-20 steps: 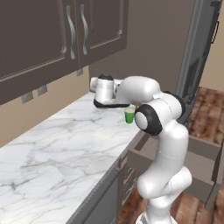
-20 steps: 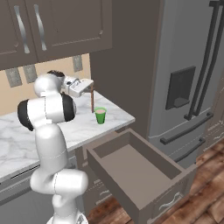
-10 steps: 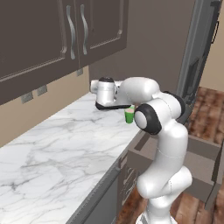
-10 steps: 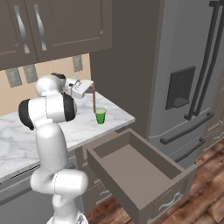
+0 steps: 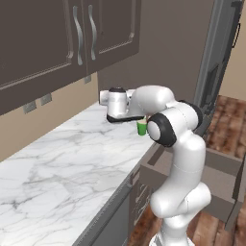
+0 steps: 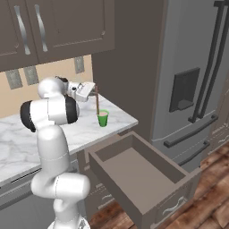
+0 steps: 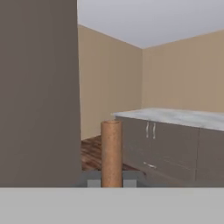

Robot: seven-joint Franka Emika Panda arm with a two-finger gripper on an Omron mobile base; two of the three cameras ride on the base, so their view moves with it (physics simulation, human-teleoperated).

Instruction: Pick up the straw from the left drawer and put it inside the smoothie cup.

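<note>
The gripper (image 6: pixel 95 91) is clamped on the straw (image 6: pixel 97 99), which hangs upright just above the smoothie cup (image 6: pixel 103 118), slightly to its wall side. The cup stands near the marble counter's (image 6: pixel 27 134) corner. Below, the left drawer (image 6: pixel 134 166) juts out open, well apart.

Smoothie cup (image 5: pixel 141 127) seen standing on marble counter (image 5: pixel 62 168), partly hidden behind arm's elbow; left drawer (image 5: pixel 211 180) pulled open beside it.
</note>
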